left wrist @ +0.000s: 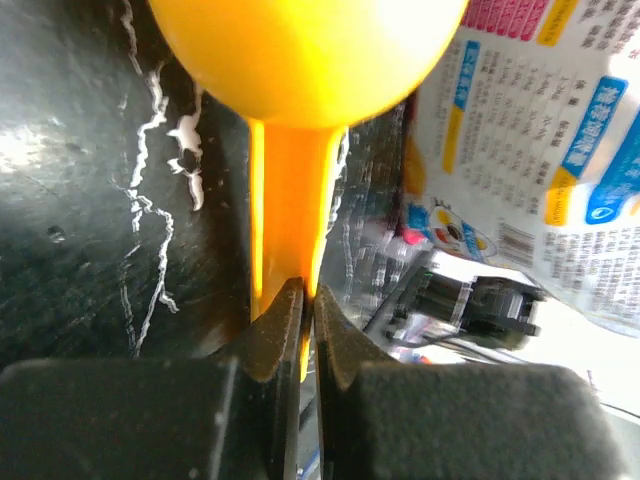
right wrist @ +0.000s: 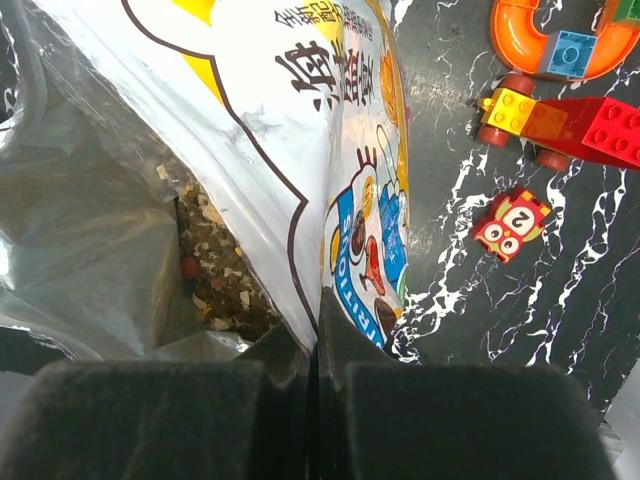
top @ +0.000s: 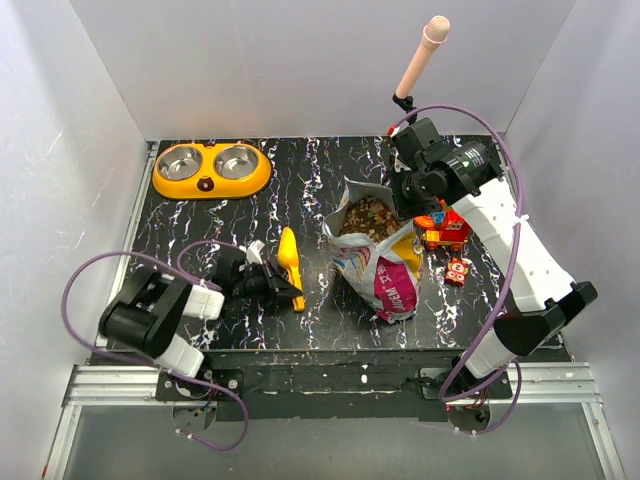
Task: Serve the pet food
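— Operator, what has your left gripper (left wrist: 308, 300) got?
— Its jaws are pinched tight on the flat handle of the yellow scoop (left wrist: 300, 60), over the black marbled table (top: 310, 175), a little left of the bag (top: 385, 275).
— And your right gripper (right wrist: 315, 335)?
— Closed flat on the bag's upper edge; the mouth stands open.
— Where is your pet food (top: 368, 217)?
— Inside the open bag, mid-table. Your yellow double bowl (top: 211, 168) sits in the far left corner, well apart. Toy bricks (top: 445, 232) lie just right of the bag.
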You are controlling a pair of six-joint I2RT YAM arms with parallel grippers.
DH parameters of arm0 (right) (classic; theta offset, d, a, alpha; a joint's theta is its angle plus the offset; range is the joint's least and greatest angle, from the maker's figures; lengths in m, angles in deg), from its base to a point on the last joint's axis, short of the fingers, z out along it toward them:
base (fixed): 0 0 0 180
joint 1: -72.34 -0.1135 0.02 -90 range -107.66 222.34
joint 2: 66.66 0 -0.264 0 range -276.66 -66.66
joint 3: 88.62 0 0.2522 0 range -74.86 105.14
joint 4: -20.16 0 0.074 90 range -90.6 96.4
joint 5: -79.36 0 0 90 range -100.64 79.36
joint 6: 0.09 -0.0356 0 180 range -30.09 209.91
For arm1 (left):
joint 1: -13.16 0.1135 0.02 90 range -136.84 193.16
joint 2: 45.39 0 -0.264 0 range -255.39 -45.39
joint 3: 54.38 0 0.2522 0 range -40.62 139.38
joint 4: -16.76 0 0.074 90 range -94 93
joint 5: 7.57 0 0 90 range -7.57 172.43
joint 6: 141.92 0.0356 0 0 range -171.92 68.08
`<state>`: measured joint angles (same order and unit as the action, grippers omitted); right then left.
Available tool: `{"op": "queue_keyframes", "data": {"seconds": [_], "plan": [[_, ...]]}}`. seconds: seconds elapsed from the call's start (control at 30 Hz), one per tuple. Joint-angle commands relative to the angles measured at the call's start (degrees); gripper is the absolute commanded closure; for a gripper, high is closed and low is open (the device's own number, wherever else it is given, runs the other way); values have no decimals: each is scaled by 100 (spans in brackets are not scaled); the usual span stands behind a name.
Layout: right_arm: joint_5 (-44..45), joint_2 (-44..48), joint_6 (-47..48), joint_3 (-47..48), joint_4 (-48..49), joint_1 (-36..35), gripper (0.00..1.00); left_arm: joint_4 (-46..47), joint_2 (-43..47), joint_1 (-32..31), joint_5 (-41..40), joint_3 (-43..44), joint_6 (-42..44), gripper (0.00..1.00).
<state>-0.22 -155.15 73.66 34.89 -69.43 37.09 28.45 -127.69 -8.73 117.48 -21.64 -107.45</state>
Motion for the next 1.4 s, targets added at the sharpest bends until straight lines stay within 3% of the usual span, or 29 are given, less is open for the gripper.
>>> {"op": "queue_keyframes", "data": {"seconds": [0.0,0.13,0.27,0.37,0.43,0.57,0.77,1.0,1.17,1.3,1.37], "plan": [[-426,605,8,169,280,-18,99,3006,-1223,97,1030,-325,-670,100],[-453,613,61,134,279,-18,99,4168,-2210,150,1364,-299,-1056,100],[-549,622,61,55,332,-18,99,3917,-2116,211,1128,-421,-899,100],[-611,613,61,55,323,-18,99,2514,-1467,220,821,-378,-373,86],[-620,622,69,46,341,-18,99,1337,-896,220,522,-247,136,68],[-620,675,61,-33,350,-18,99,-12,2,378,310,-97,753,59],[-716,666,61,19,385,-18,99,-1585,1521,493,-137,53,1009,45],[-822,754,-27,-59,429,-26,99,-3616,3017,37,-2174,369,447,22],[-848,859,-19,-244,499,-35,99,-4320,2590,-816,-3669,922,26,30],[-830,860,8,-227,517,-26,99,-4294,2026,-1106,-3873,984,-599,48],[-848,860,17,-191,491,-18,99,-4294,1990,-1194,-4040,1011,-722,50]]}}
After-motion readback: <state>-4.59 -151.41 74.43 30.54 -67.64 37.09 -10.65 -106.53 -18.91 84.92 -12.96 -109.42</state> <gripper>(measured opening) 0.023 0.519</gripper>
